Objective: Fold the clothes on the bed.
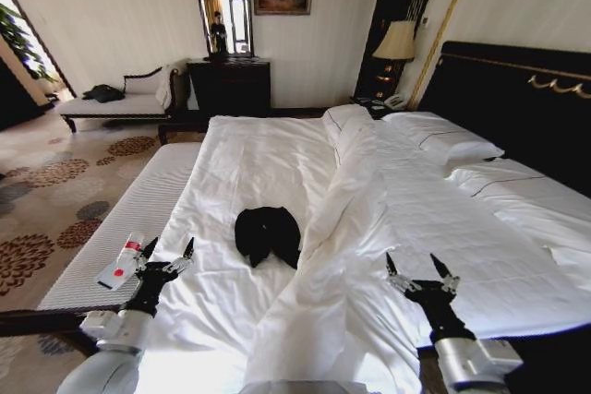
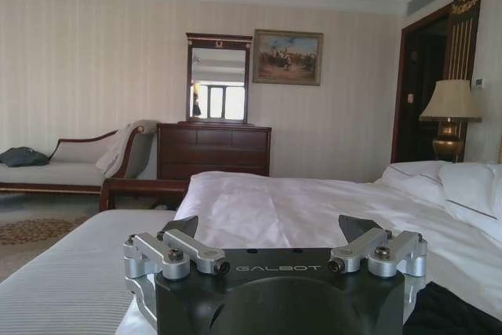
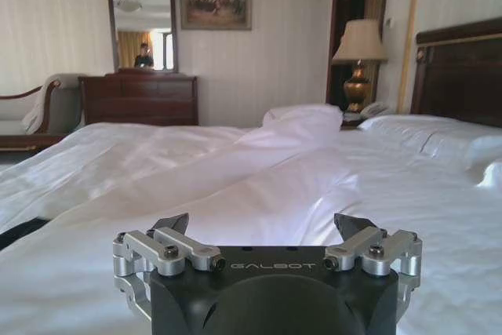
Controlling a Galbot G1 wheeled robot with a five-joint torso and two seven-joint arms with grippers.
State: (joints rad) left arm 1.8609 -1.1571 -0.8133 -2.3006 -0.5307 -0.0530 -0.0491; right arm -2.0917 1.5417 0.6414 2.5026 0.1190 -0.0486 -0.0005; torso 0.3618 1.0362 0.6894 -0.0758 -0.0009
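The black top (image 1: pixel 267 235) lies bunched in a soft, limp heap at the lower middle of the frame, on the bed (image 1: pixel 249 163)'s rumpled white duvet. My left gripper (image 1: pixel 167 254) at lower left and right gripper (image 1: pixel 420 269) at lower right both gape wide, holding nothing. I'd spread it flat first, pinching its edges, not the rumpled duvet (image 1: pixel 369 219) beneath it.

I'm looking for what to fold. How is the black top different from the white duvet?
The black top is dark and small, lying bunched in one heap; the white duvet is pale, far bigger, and spread across the bed with a long ridge of folds. Both are soft cloth resting on the bed, touched by neither tool.
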